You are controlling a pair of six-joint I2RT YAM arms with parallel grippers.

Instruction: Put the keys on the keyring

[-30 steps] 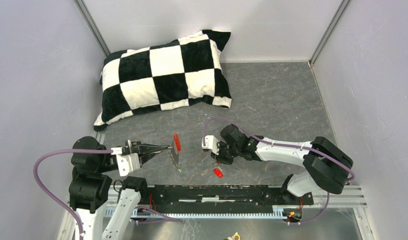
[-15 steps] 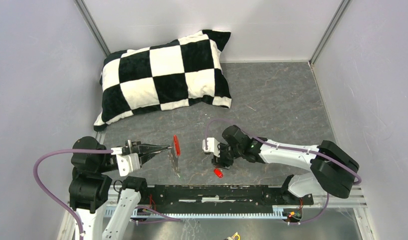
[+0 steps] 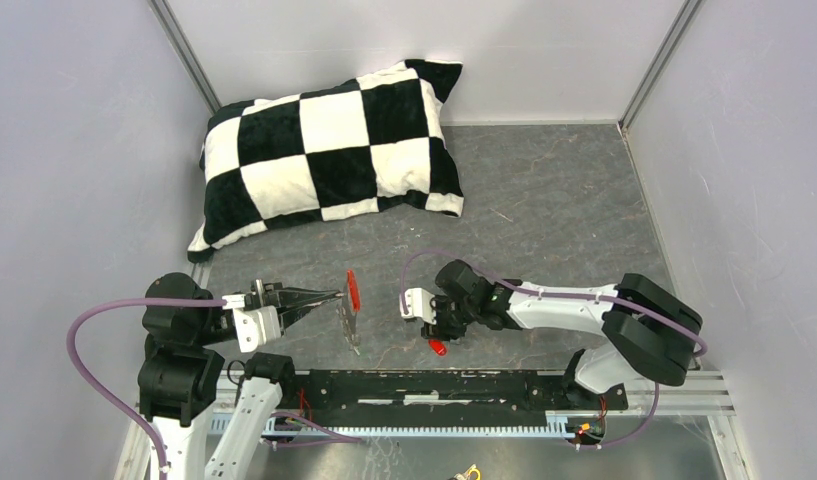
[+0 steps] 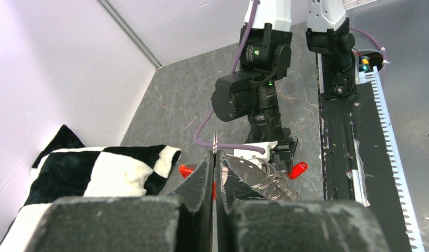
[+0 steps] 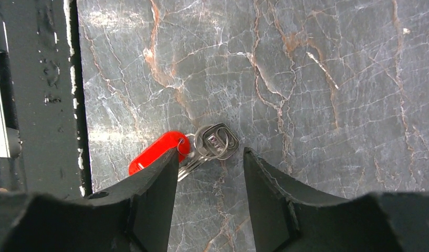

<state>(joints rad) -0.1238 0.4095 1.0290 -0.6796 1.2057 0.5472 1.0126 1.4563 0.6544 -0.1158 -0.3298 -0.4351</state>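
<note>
My left gripper [image 3: 336,296] is shut on the thin metal ring of the keyring [image 4: 216,140] and holds it above the table. The red fob [image 3: 352,287] stands beside the fingertips and silvery rings [image 3: 352,330] hang below; they also show in the left wrist view [image 4: 264,177]. A red-headed key [image 5: 158,151] with small silver key heads [image 5: 217,142] on its ring lies on the table near the front rail, also seen from above [image 3: 438,348]. My right gripper [image 5: 211,157] is open just over it, its left finger overlapping the red head. No green-headed key shows clearly.
A black and white checked pillow [image 3: 329,150] lies at the back left. A black rail [image 3: 434,385] runs along the table's front edge, close to the red key. Grey walls enclose the table on three sides.
My right gripper has moved toward the front edge and down over the red-headed key. The left gripper and the keyring have stayed where they were.
</note>
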